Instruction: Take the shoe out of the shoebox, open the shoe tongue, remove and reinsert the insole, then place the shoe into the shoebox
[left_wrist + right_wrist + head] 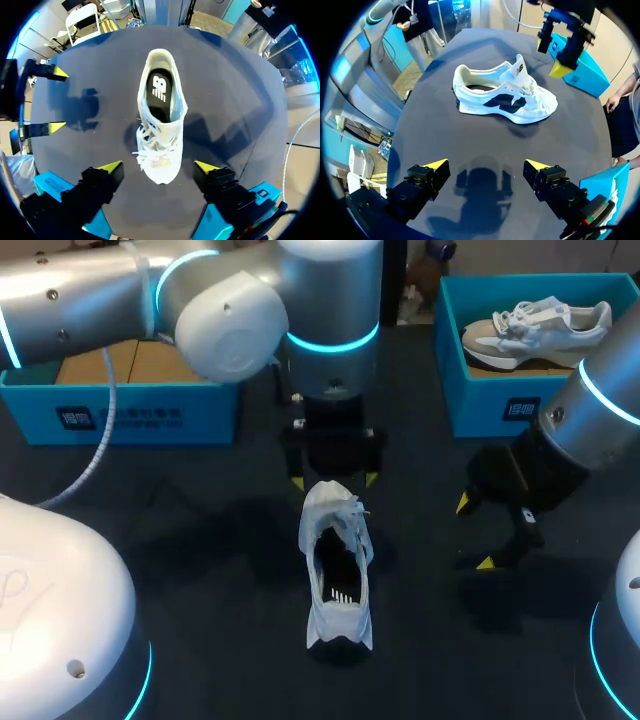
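Dark matte table [200,560]. One boxy teal cardboard shoebox [120,418] sits beyond the left gripper [158,167]. A second shoebox [480,390] beyond the right gripper [486,165] has a pale sneaker [535,328] in it. The white lace-up shoe [160,135] stands on the table, rounded toe between the left fingers, which are spread wide and not touching it. Right fingers are spread too, shoe side-on ahead of them. Flat black insole [159,95] sits inside.
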